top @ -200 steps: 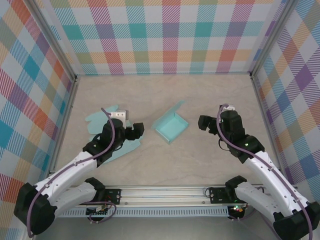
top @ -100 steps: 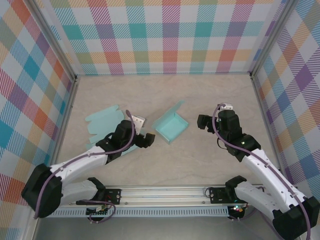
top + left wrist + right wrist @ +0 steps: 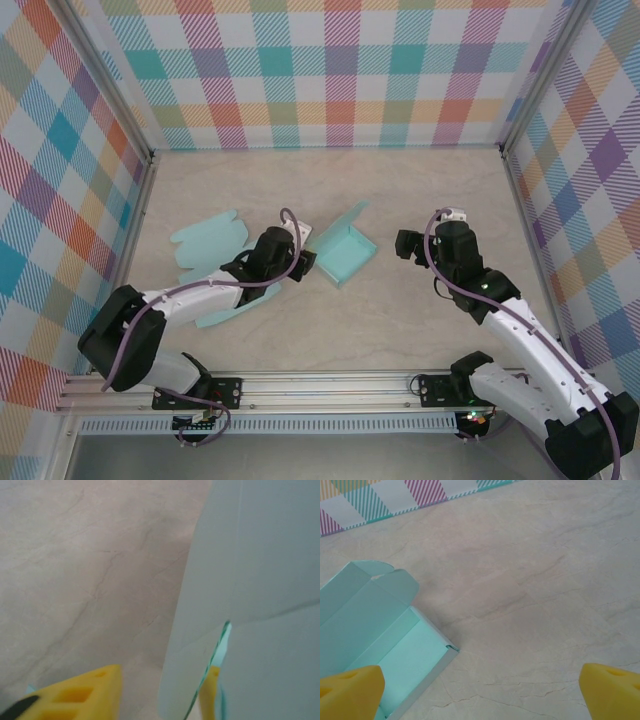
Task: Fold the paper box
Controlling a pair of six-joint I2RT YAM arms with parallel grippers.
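The paper box (image 3: 342,252) is a teal, partly folded tray in the middle of the table, with a flap raised at its far corner. My left gripper (image 3: 305,262) is at the box's left wall. In the left wrist view that pale teal wall (image 3: 250,580) stands between the two yellow fingers (image 3: 75,695); one finger lies behind it, and a gap shows on the other side. My right gripper (image 3: 405,245) hovers open to the right of the box, apart from it. Its wrist view shows the box (image 3: 370,625) at the lower left, with bare table between the fingertips (image 3: 355,685).
A flat teal paper blank (image 3: 210,245) lies on the left of the table, partly under my left arm. Plaid walls close the table on three sides. A metal rail (image 3: 330,385) runs along the near edge.
My left gripper has travelled right from over the flat blank to the box's left wall, and its jaws have narrowed around that wall. The right arm has barely moved.
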